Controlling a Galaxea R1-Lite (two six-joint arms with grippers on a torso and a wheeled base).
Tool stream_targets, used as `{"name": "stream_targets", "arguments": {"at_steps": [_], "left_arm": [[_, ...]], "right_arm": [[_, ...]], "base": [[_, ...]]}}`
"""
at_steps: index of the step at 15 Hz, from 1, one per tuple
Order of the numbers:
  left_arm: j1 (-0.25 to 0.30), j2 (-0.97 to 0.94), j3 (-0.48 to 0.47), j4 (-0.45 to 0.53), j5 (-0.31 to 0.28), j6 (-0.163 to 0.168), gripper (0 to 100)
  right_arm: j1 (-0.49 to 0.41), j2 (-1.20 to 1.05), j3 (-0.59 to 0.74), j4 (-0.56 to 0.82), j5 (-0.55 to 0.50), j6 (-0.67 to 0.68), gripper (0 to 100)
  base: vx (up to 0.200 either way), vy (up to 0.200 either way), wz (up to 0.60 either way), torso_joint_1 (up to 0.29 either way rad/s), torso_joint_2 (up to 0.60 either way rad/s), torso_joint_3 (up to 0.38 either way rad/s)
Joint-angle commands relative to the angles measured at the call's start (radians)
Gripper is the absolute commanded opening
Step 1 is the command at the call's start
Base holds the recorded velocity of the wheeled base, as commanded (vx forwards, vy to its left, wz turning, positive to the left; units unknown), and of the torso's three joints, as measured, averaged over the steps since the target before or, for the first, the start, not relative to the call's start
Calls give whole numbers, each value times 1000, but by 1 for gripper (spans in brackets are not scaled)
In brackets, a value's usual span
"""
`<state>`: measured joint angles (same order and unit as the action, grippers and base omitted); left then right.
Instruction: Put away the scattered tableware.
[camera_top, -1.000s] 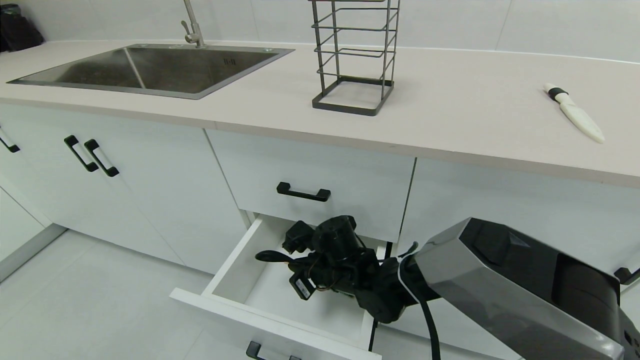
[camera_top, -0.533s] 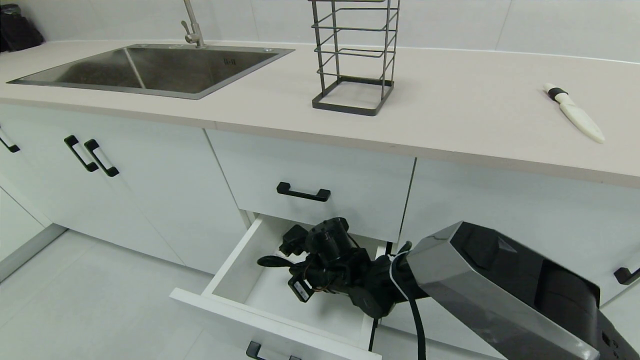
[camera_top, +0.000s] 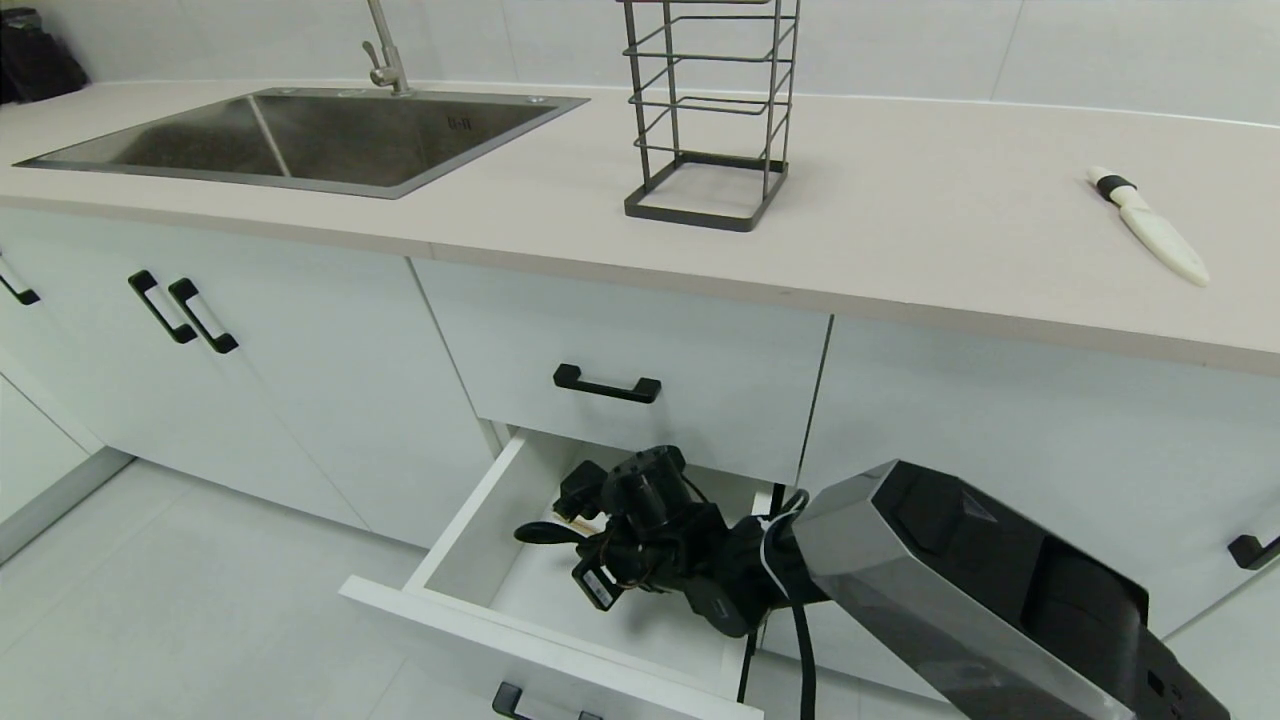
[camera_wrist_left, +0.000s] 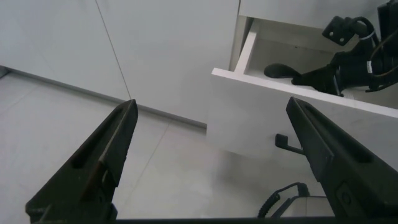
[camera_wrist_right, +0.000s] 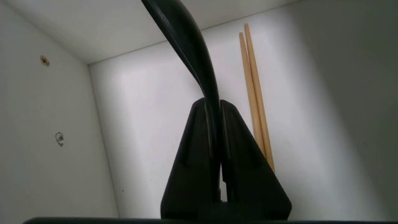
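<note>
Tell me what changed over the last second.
The right end effector, still shut on the black spoon, sank a little lower into the open drawer, carrying the spoon down with it. Nothing was grasped or released. The drawer, the knife on the counter and the wire rack stayed put.

No legible text, labels or numbers.

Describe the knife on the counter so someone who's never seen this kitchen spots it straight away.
Follow the beige countertop rightward from the sink, past the dark wire rack. The knife lies flat by itself toward the right end. It is cream with a black band, unlike the dark metal rack.
</note>
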<state>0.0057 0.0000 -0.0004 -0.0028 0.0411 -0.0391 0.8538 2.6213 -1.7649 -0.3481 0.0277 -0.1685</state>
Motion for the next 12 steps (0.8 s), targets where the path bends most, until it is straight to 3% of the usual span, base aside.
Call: {"name": "stream_targets", "arguments": {"at_steps": [1,12], "left_arm": [[0,2,0,0,0,-1,100],[0,2,0,0,0,-1,100]], "right_arm": [[1,28,-13,0,-6,0,0],[5,86,-93,4,-32,1,0]], "base": [[0,0,0,0,0,0],[0,0,0,0,0,0]]}}
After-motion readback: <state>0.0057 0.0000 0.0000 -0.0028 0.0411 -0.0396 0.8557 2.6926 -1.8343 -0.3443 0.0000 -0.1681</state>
